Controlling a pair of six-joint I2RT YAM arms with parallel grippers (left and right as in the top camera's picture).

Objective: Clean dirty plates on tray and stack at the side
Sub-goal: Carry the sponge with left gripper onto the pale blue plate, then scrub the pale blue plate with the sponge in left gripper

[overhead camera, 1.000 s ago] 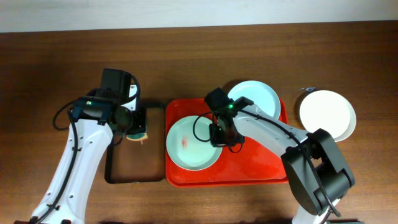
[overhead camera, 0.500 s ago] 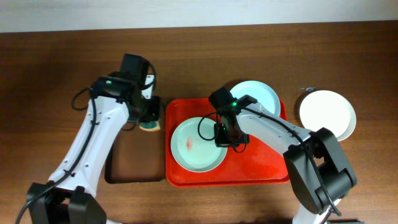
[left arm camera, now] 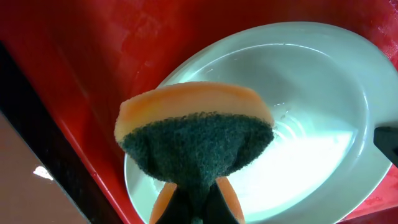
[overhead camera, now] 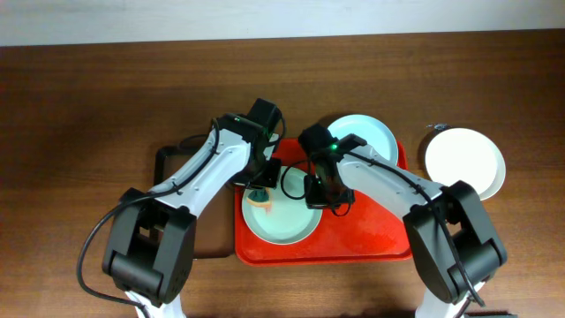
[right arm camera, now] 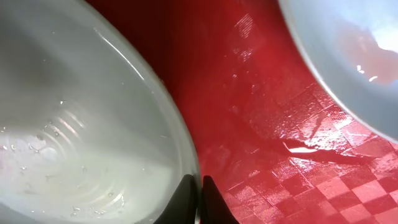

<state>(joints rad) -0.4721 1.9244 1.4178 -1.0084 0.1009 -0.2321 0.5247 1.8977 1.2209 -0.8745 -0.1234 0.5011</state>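
Note:
The pale green plate (overhead camera: pixel 282 219) lies at the left of the red tray (overhead camera: pixel 371 238). My left gripper (overhead camera: pixel 258 190) is shut on an orange and green sponge (left arm camera: pixel 194 134) and holds it over the plate's left part (left arm camera: pixel 311 93). My right gripper (overhead camera: pixel 320 196) is shut on the green plate's right rim (right arm camera: pixel 186 155). The pale blue plate (overhead camera: pixel 366 137) leans at the tray's far right and shows in the right wrist view (right arm camera: pixel 348 56). The white plate (overhead camera: pixel 463 162) lies on the table to the right of the tray. The red smear on the green plate is hidden under the sponge.
A narrow black tray (overhead camera: pixel 190 238) lies left of the red tray, partly under my left arm. The wooden table (overhead camera: pixel 71 106) stretches around both trays.
My left arm has swung right from over the black tray to the green plate, carrying the sponge. The sponge now covers the red smear. The right gripper stays on the plate's rim.

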